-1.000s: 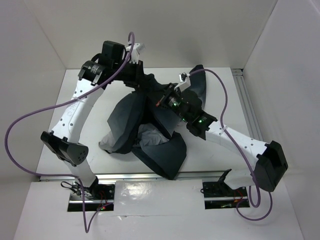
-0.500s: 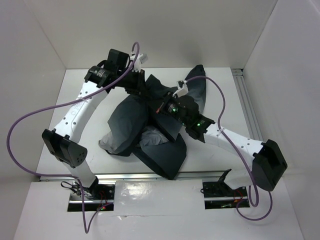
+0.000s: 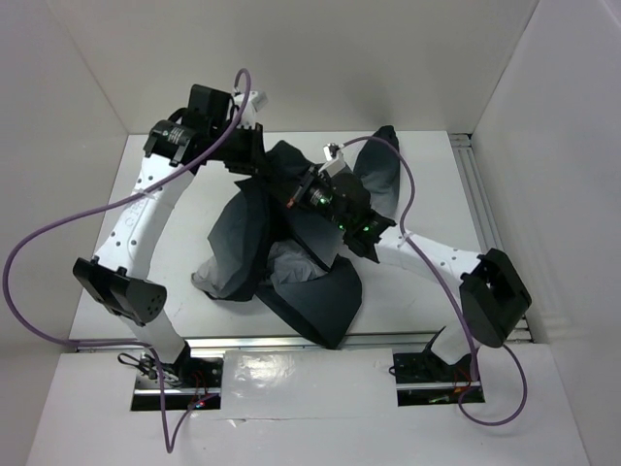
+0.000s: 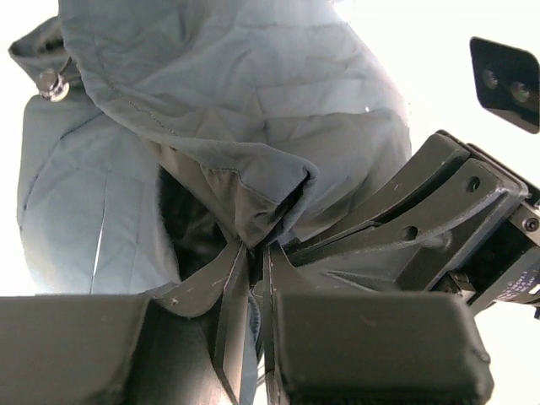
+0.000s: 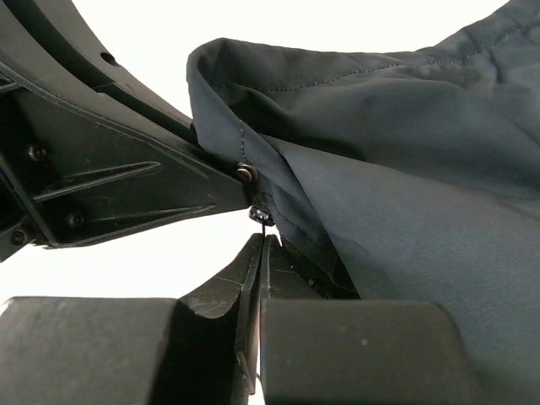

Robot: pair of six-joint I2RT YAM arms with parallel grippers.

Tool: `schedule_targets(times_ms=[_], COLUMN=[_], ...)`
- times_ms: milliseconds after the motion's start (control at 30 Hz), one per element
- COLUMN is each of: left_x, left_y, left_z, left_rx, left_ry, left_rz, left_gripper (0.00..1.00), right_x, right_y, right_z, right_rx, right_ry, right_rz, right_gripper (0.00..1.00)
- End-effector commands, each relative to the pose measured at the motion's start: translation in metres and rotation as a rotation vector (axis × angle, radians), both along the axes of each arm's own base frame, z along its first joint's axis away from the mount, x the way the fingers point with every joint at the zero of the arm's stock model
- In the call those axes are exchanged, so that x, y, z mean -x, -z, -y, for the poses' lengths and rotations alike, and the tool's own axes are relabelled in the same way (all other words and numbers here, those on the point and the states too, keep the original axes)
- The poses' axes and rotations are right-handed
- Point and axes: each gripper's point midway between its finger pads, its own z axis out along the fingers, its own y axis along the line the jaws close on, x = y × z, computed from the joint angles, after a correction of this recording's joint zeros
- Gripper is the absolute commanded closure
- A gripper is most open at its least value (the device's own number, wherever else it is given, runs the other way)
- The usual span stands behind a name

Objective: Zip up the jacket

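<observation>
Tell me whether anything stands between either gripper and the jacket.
Nothing visible does: the left gripper is shut on an edge of the jacket and the right gripper on its zipper pull.

jacket (image 3: 315, 291) on table (image 3: 175, 233), mid-table | left pincer (image 3: 264, 167) at jacket's far edge | right pincer (image 3: 297, 192) just beside it, right and nearer | both touching jacket

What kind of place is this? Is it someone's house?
Probably a robot lab booth, not a house: plain white walls box in a white table, and the left arm and right arm, bolted at its near edge, hold a jacket.
</observation>
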Motion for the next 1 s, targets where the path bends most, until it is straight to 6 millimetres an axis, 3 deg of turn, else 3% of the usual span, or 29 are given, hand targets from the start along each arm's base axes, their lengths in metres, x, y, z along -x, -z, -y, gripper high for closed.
schedule_targets(times_ms=[0, 133, 300, 367, 400, 500, 667, 733, 767, 867, 900, 967], left_x=[-0.014, -0.016, -0.015, -0.013, -0.012, -0.008, -0.001, 0.003, 0.003, 0.003, 0.005, 0.008], left_y=[-0.066, -0.054, -0.033, -0.029, -0.015, -0.010, 0.003, 0.011, 0.008, 0.013, 0.018, 0.015], left_z=[-0.001, -0.008, -0.012, -0.010, -0.007, 0.000, 0.010, 0.014, 0.017, 0.015, 0.016, 0.016], left_rx=[0.081, 0.052, 0.035, 0.046, 0.040, 0.071, 0.128, 0.147, 0.165, 0.179, 0.182, 0.210], left_ry=[-0.013, -0.032, -0.036, -0.020, 0.001, 0.039, 0.079, 0.094, 0.096, 0.093, 0.101, 0.112], left_rz=[0.214, 0.191, 0.164, 0.159, 0.133, 0.127, 0.085, 0.055, 0.053, 0.041, 0.024, 0.022], left_gripper=[1.00, 1.00, 1.00, 1.00, 1.00, 1.00, 1.00, 1.00, 0.99, 0.91, 0.81, 0.71], right_x=[0.009, 0.010, 0.024, 0.029, 0.033, 0.037, 0.040, 0.041, 0.042, 0.046, 0.042, 0.042], right_y=[-0.004, -0.005, 0.044, 0.048, 0.043, 0.036, 0.033, 0.043, 0.036, 0.041, 0.041, 0.041], right_z=[-0.012, -0.007, 0.001, 0.002, 0.007, 0.015, 0.023, 0.025, 0.025, 0.024, 0.027, 0.027], right_rx=[0.031, 0.059, 0.130, 0.127, 0.115, 0.146, 0.191, 0.204, 0.191, 0.190, 0.190, 0.190], right_ry=[-0.061, -0.049, -0.079, -0.091, -0.091, -0.081, -0.066, -0.067, -0.066, -0.086, -0.077, -0.077], right_rz=[-0.007, 0.009, -0.068, -0.079, -0.066, -0.036, -0.020, -0.034, -0.020, -0.021, -0.022, -0.022], right_gripper=[1.00, 1.00, 1.00, 1.00, 1.00, 1.00, 1.00, 1.00, 1.00, 1.00, 1.00, 1.00])
